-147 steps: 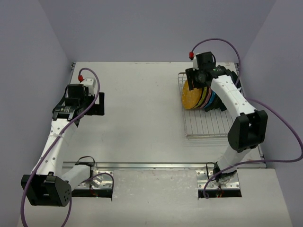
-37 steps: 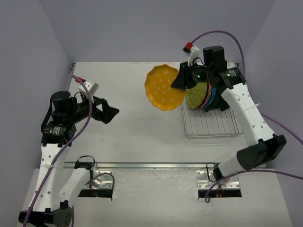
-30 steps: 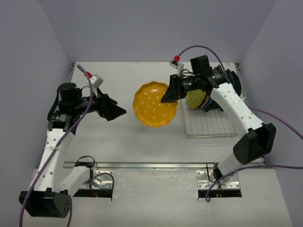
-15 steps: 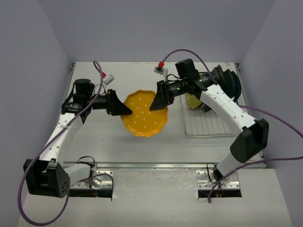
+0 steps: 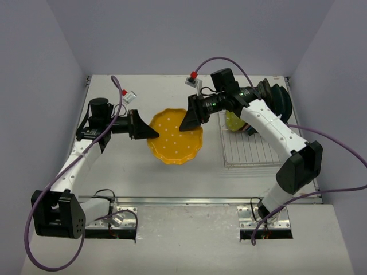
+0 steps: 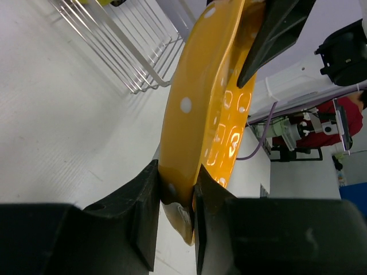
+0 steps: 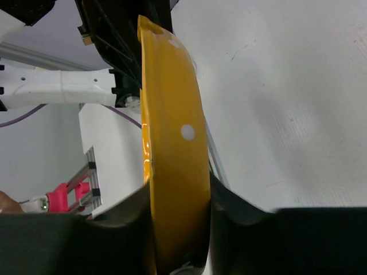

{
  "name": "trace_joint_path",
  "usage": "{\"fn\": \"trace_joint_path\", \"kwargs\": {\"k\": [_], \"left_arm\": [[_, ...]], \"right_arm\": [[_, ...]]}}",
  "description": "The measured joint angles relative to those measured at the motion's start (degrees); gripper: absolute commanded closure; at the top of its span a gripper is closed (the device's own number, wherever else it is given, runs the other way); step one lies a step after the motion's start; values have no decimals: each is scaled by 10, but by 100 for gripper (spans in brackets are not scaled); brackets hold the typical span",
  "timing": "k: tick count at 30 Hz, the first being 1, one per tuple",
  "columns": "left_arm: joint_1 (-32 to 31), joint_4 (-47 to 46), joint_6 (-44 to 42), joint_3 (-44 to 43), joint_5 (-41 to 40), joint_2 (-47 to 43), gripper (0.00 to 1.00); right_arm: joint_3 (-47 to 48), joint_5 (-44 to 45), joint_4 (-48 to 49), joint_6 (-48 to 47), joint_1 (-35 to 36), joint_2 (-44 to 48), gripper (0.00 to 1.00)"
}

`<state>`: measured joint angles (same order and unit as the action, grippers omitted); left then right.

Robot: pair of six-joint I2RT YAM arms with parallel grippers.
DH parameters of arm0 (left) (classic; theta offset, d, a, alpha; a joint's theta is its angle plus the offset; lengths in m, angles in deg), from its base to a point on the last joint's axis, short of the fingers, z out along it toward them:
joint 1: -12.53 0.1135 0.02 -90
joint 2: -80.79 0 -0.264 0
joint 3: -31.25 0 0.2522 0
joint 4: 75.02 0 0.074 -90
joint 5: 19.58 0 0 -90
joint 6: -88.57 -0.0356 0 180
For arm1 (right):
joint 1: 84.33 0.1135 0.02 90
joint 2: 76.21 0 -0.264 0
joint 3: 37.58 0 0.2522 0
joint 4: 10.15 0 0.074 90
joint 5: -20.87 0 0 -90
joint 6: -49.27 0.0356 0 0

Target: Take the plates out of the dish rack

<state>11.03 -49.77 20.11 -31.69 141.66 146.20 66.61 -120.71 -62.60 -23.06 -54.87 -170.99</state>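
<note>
A white bench (image 5: 143,189) is sitting inside plain lavender-grey walls (image 5: 172,34), with both arms reaching in from the near edge.

The orange plate (image 5: 175,144), scalloped and dotted white, is hanging in the air above the middle of the bench, well clear of the surface and to the left of the dish rack (image 5: 252,153). It is tilting slightly, with its inner face showing to the overhead camera.

The left end effector (image 5: 153,136) is pinching the plate's left rim. In the left wrist view its two black fingers (image 6: 140,206) are pressing on either side of the orange edge, one against each face. The right end effector (image 5: 186,126) is meeting the plate at the opposite, upper-right rim. In the right wrist view its fingers (image 7: 135,220) are lying against both faces of the rim, so the plate is being gripped from both sides at once.

The dish rack is standing on the right part of the bench, its near section showing bare wire. At its far end a yellow-green plate (image 5: 235,121) is standing upright between the dividers. Darker plates (image 5: 280,98) are standing behind it, partly hidden by the right arm, which is crossing over the rack. Purple cables (image 5: 229,59) are looping above both wrists.
</note>
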Motion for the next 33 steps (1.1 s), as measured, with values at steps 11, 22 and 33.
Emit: {"fn": "trace_joint_path", "kwargs": {"k": [11,22,33], "left_arm": [[172,22,-23,7,-9,76,100],[249,43,-58,-180,-205,301,100],[267,36,-37,-282,-313,500,100]], "right_arm": [[3,70,28,24,-18,0,1],[-38,200,28,21,-52,27,1],[-79,205,32,3,-89,91,1]]}}
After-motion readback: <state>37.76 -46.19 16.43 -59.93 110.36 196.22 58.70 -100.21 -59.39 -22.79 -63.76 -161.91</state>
